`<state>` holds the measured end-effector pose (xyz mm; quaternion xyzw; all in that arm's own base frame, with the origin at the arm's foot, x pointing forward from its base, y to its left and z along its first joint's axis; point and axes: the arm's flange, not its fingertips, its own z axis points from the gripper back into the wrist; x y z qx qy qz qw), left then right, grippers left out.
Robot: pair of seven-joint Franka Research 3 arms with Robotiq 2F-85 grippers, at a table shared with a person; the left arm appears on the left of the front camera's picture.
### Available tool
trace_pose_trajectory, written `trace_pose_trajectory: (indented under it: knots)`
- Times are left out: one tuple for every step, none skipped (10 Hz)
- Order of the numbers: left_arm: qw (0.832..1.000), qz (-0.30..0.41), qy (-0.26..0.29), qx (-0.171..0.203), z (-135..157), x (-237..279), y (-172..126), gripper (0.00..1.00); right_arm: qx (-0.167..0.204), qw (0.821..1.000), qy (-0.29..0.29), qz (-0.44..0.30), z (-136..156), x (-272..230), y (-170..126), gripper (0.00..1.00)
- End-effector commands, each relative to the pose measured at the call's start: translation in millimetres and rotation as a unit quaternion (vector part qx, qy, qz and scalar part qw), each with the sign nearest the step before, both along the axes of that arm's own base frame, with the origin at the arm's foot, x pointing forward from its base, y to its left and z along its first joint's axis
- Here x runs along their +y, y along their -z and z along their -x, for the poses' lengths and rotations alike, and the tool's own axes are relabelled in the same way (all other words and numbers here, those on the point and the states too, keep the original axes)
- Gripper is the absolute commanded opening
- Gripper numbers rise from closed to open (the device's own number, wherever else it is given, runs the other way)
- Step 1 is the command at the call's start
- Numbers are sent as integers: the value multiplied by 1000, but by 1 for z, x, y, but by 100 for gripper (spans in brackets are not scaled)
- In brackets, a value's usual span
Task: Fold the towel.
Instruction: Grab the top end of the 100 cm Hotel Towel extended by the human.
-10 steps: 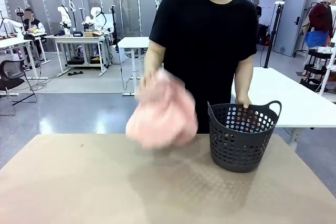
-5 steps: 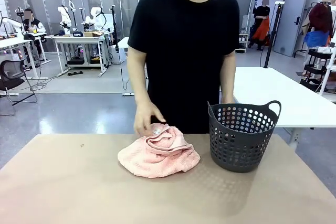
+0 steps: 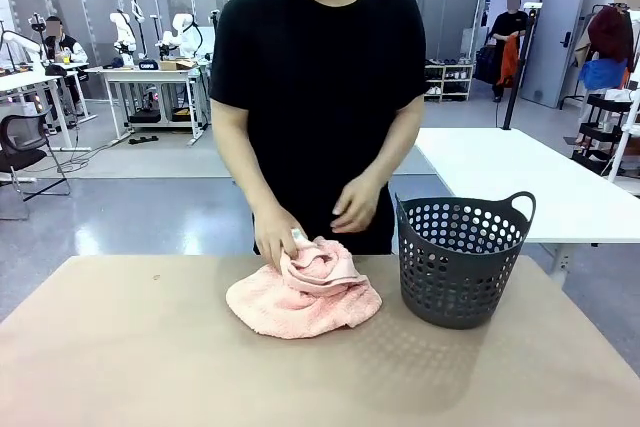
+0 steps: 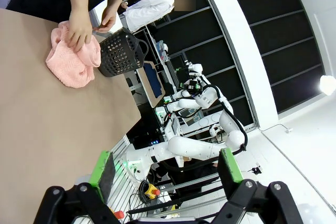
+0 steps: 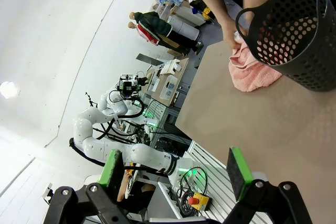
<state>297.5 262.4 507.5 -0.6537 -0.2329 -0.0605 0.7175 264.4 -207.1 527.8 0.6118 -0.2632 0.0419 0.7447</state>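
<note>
Two grippers, the left gripper [image 4: 167, 167] and the right gripper [image 5: 175, 166], stand spread wide, holding nothing. The towel [image 3: 300, 299] lies bunched on the table [image 3: 140, 357], well ahead of both and just beside the basket [image 3: 460, 272], with a person's hand [image 3: 275, 237] on it.

Front view, centre: the towel [image 3: 303, 299] lies in a bunched heap, so I can't trace its edges or pick out its band. The person's hand [image 3: 275, 237] covers the heap's upper-left part. Right of it, the basket [image 3: 460, 267] hides its own floor behind its wall, so I can't tell what it holds. The table [image 3: 130, 347] runs off the bottom edge.

Right wrist view, upper right: the frame's right edge cuts the basket, which masks one side of the towel.
</note>
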Motion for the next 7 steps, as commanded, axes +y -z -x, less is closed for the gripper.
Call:
trace_pose_trajectory:
  knots:
    - [1000, 3, 4, -3, 1, 2, 0, 100, -12, 1000, -2, -2, -1, -1, -2, 100]
    - [1000, 3, 4, -3, 1, 2, 0, 100, -12, 1000, -2, -2, -1, -1, -2, 100]
    - [1000, 3, 4, -3, 1, 2, 0, 100, -12, 1000, -2, -2, -1, -1, -2, 100]
    - [1000, 3, 4, -3, 1, 2, 0, 100, -12, 1000, -2, -2, -1, -1, -2, 100]
    - [1000, 3, 4, -3, 1, 2, 0, 100, -12, 1000, -2, -2, -1, -1, -2, 100]
    - [1000, 3, 4, -3, 1, 2, 0, 100, -12, 1000, -2, -2, -1, -1, -2, 100]
    - [1000, 3, 4, -3, 1, 2, 0, 100, -12, 1000, -2, -2, -1, -1, -2, 100]
